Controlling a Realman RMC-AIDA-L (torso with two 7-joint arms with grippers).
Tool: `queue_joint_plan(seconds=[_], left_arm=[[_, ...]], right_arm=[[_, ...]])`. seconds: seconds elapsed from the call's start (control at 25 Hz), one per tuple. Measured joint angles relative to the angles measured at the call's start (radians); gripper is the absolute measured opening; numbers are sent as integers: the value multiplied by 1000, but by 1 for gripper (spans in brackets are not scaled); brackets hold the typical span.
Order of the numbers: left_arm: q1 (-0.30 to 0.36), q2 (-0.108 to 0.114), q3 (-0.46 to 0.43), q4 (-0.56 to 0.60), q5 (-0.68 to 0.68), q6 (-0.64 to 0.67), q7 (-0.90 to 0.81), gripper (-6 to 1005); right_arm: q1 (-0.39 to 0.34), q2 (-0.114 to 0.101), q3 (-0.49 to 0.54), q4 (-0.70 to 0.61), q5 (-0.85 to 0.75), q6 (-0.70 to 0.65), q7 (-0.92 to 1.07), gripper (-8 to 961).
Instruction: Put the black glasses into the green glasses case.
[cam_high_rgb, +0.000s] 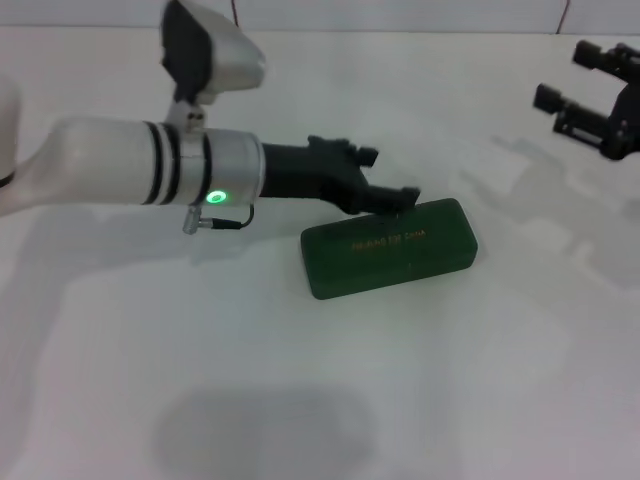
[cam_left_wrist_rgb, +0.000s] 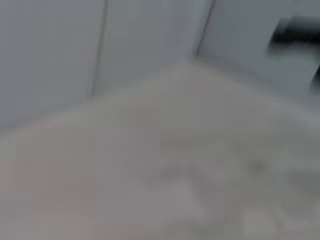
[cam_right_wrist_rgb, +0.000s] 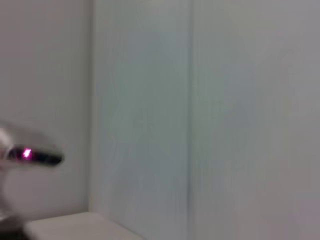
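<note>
The green glasses case (cam_high_rgb: 390, 247) lies on the white table (cam_high_rgb: 300, 400) in the head view with its lid down and the gold lettering facing up. My left gripper (cam_high_rgb: 388, 178) reaches in from the left. It is open and empty, with its lower fingertip at the case's back edge. My right gripper (cam_high_rgb: 572, 78) is open and empty, raised at the far right, well away from the case. The black glasses show in no view.
The white table runs wide around the case on all sides. A pale wall stands behind it. The left wrist view shows only blurred tabletop, wall and a dark shape (cam_left_wrist_rgb: 295, 31) in one corner.
</note>
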Motion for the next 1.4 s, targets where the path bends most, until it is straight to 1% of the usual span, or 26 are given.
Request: queue_joint_plan(seconds=[0.08,0.16,0.2,0.24,0.28,0.36,0.4,0.48,0.52,0.56,0.6,0.68,0.76,0.88,1.04,1.4], left_arm=[[59,7,-11,47,-115,102,94,893],[146,17,-26,119,-222,273,222,893],[191,24,-36,155,-252,373,279,893],[216,27,-43,173,-258,420,304,893],[257,33,-56,204,-265,505,343,893],[313,42,-70,233,-267,593,384,893],[339,48,-75,240,-265,641,413,893],[368,53,-75,234,-262,695,455,893],[379,53,-74,230,-260,712,468,893],[388,51,-74,229,-260,717,473,893],[388,51,-74,229,-260,717,473,893],[407,41,-75,208,-259,723,494,893],[405,39,-75,185,-259,724,507,893],[401,38,-75,158,-260,726,517,893],[404,36,-75,151,-266,729,525,893],[411,33,-75,149,-270,734,549,893]], right_arm=[[-2,-9,-50,-5,-1,-46,-1,705],[-2,-28,-112,-9,-3,-117,-1,705],[-1,-38,-136,-10,-5,-156,-1,705],[0,-47,-153,-10,-11,-197,-1,706],[3,-52,-161,-8,-20,-240,-1,706],[5,-52,-164,-3,-34,-293,-1,706],[6,-48,-164,-1,-39,-313,-2,707],[6,-37,-166,0,-53,-332,-10,708],[6,-37,-166,0,-53,-332,-10,709],[7,-29,-166,0,-67,-333,-20,710],[15,-6,-168,1,-105,-322,-54,711],[20,1,-173,3,-118,-310,-70,712],[27,7,-190,6,-124,-287,-85,711],[38,8,-207,11,-125,-267,-89,710],[53,6,-208,27,-126,-269,-90,708],[41,8,-208,28,-123,-271,-121,706]])
